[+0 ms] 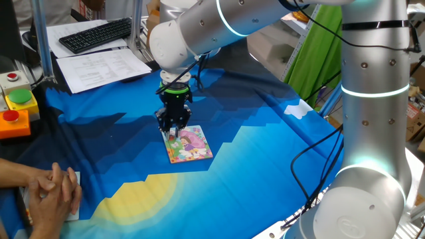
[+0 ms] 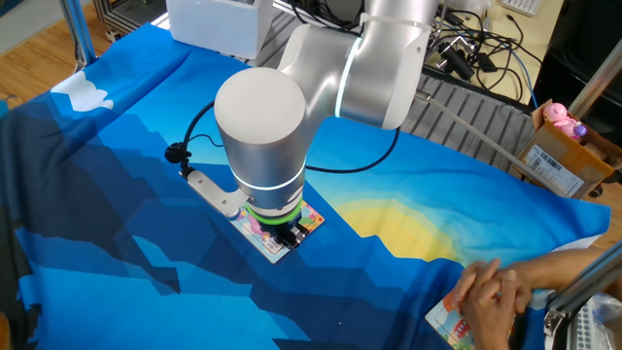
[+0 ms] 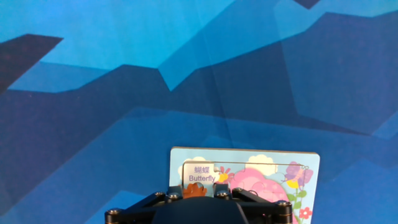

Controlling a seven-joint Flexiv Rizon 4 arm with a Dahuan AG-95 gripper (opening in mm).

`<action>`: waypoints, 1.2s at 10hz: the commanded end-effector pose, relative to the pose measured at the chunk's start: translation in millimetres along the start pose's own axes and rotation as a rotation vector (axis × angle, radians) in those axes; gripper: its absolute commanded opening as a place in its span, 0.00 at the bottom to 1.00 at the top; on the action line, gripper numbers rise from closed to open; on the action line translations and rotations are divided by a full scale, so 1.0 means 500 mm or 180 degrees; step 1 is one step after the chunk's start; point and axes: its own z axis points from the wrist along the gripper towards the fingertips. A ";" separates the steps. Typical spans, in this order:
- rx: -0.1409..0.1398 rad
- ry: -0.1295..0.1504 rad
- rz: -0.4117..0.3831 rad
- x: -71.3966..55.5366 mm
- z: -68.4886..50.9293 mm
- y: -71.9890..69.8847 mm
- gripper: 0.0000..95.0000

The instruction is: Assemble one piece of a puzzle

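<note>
We see the gripper [image 1: 174, 124] pointing steeply down onto the puzzle [image 1: 192, 146], at the corner nearest the keyboard [image 1: 97, 34]. The puzzle lies flat on the blue cloth [image 1: 265, 133]. The whitish piece [image 3: 199, 172], labelled "Butterfly", sits at that corner, just ahead of the gripper. The jaws stand partly open.

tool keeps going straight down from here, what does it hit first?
Most likely the puzzle: the tool points down at its far-left corner, by the piece labelled Butterfly. Any remaining gap can't be judged.
</note>
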 end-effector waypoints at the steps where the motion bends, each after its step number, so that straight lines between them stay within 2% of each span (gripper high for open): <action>1: 0.0017 -0.0022 -0.0002 -0.001 0.006 0.000 0.00; 8: 0.0022 -0.0058 0.0001 -0.004 0.011 0.002 0.00; 9: 0.0040 -0.0059 -0.0005 -0.004 0.011 0.002 0.20; 11: 0.0039 -0.0062 -0.0003 -0.004 0.011 0.002 0.20; 12: 0.0042 -0.0063 -0.0004 -0.004 0.011 0.002 0.40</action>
